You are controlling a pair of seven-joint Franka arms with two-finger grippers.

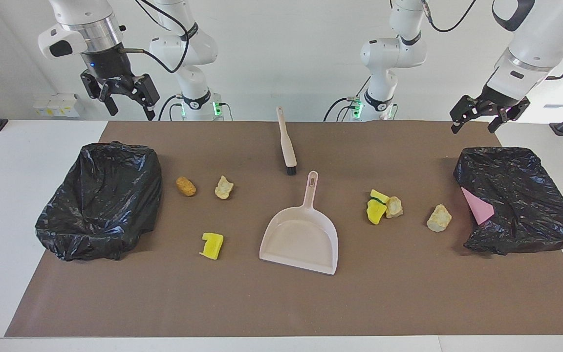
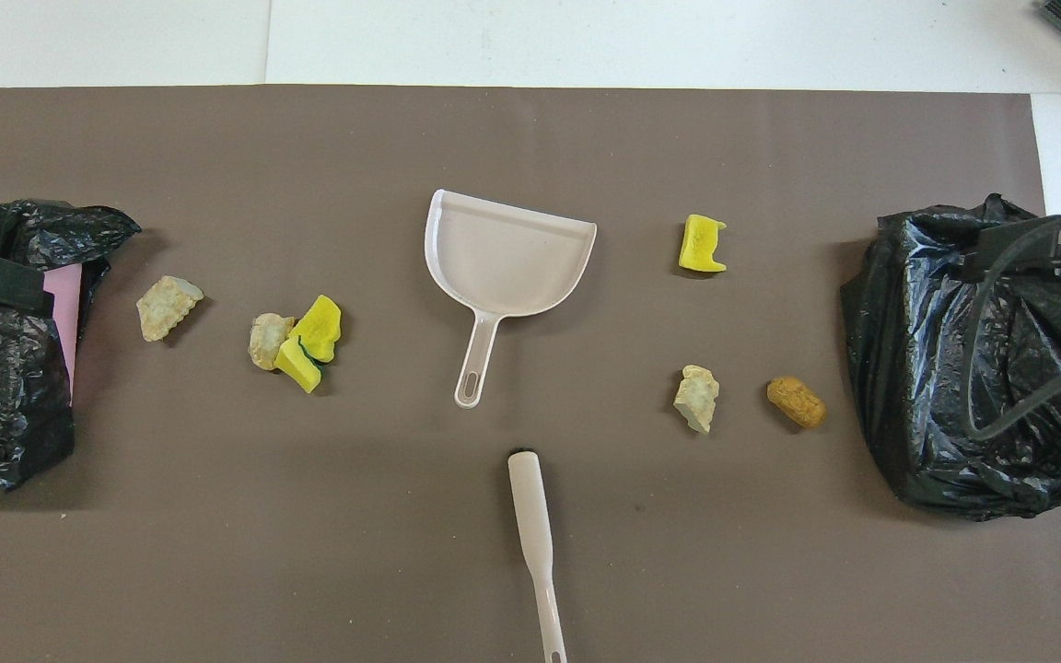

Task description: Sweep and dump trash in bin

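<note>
Both tools are raised and hold nothing: the right tool [image 1: 126,100] hangs with its fingers spread over the tabletop's edge by the black-bagged bin [image 1: 100,200] at the right arm's end, and the left tool [image 1: 489,115] hangs open in the same way above the other black-bagged bin [image 1: 521,200] at the left arm's end. From what I can see the task is not started yet. All the trash lies on the brown mat [image 1: 281,303], none in a bin. Toward the right arm's end there are an orange-brown chunk [image 1: 185,186], a beige chunk [image 1: 224,187] beside it, and a yellow piece [image 1: 212,245] farther from the robots. Toward the left arm's end two yellow pieces [image 1: 377,206] touch a beige lump [image 1: 394,207], and one more beige lump [image 1: 439,218] lies near the bin with a pink sheet [image 1: 477,206] in its mouth. The dustpan [image 1: 301,234] rests flat in the middle, its handle pointing toward the robots, and the brush [image 1: 286,142] lies just nearer to the robots, not touched. What remains is everything: taking brush and pan, sweeping, dumping. Each arm is bent high with its wrist turned downward, and both seem to wait.
</note>
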